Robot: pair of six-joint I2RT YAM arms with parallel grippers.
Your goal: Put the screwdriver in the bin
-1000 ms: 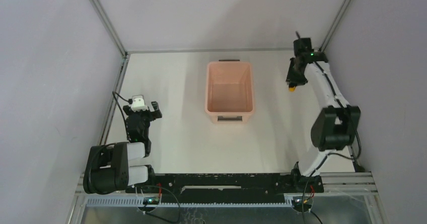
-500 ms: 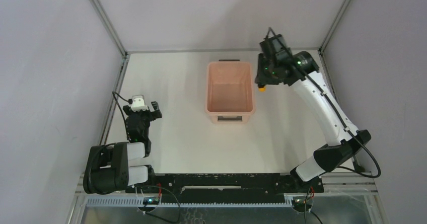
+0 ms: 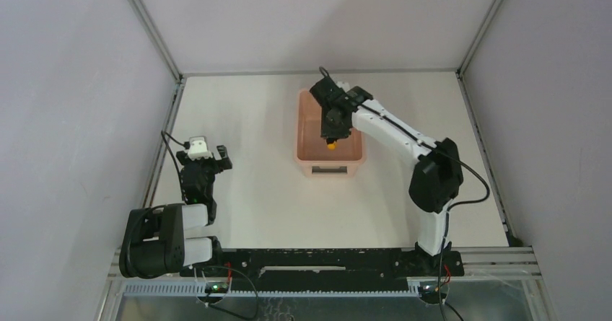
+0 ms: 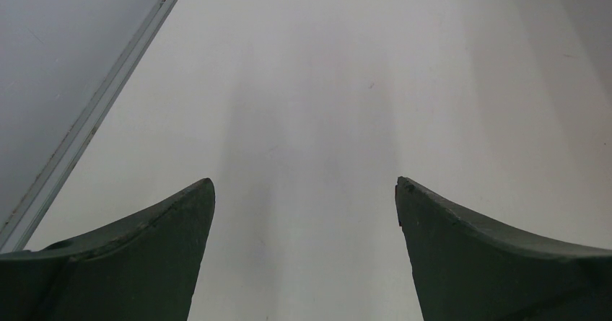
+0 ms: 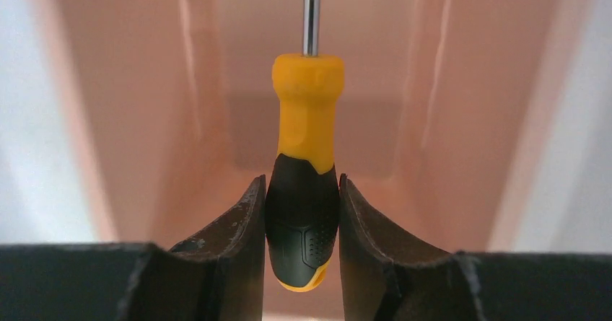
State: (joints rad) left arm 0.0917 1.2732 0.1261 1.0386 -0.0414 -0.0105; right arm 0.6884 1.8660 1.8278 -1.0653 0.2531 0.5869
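While the right arm reaches across from the five o'clock corner of the table (image 3: 274,205), the top view puts its right gripper (image 3: 331,128) over the bin (image 3: 300,135). The bin is toward twelve o'clock on the white surface, its long sides running from twelve to six. The screwdriver (image 3: 330,146) shows as a small yellow spot just past the fingertips, inside the bin's outline and toward its six o'clock end. I cannot tell from up here how high it is above the bin floor. Over at eight o'clock the left arm is folded back near its base. Its left gripper (image 3: 208,156) points toward twelve, well apart from the bin, with nothing between the jaws.

From the left wrist, the left gripper (image 4: 303,187) stands wide apart. Its two dark fingers (image 4: 166,234) rise at seven and five o'clock, with only bare table (image 4: 325,83) between them. A metal rail (image 4: 101,112) slants up toward eleven o'clock.

From the right wrist, the right gripper (image 5: 303,187) is clamped on the screwdriver (image 5: 307,119). Both fingers (image 5: 238,227) press against the black lower part of the handle. The yellow-orange neck and the thin shaft run straight toward twelve o'clock. Behind the tool the salmon walls and floor of the bin (image 5: 216,83) fill the frame. White table shows past the rim at three and nine o'clock. The screwdriver is held over the open tub and is not lying in it.
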